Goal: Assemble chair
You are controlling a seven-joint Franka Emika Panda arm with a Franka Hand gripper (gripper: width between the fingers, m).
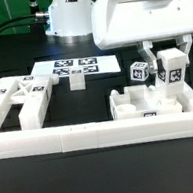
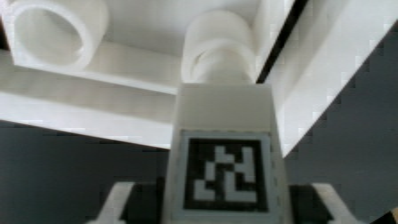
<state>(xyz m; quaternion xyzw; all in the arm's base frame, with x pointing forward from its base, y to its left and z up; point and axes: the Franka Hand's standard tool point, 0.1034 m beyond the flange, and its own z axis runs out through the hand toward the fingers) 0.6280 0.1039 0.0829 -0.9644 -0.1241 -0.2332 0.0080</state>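
Observation:
My gripper (image 1: pixel 170 71) hangs at the exterior view's right, shut on an upright white chair bar (image 1: pixel 173 75) with a black-and-white tag on its face. The bar's lower end reaches into a blocky white chair slab (image 1: pixel 137 109) lying by the rail. In the wrist view the tagged bar (image 2: pixel 226 140) runs between my fingers (image 2: pixel 128 203) and ends at a round white peg (image 2: pixel 221 52); an empty round socket is beside it. A small tagged cube (image 1: pixel 138 73) sits just left of the held bar.
A long white L-shaped border rail (image 1: pixel 91 139) runs along the front. A blocky white chair part (image 1: pixel 17 103) lies at the exterior view's left. The marker board (image 1: pixel 63 65) lies flat at the back, with a small white block (image 1: pixel 77 80) before it. The arm's base (image 1: pixel 69 13) stands behind.

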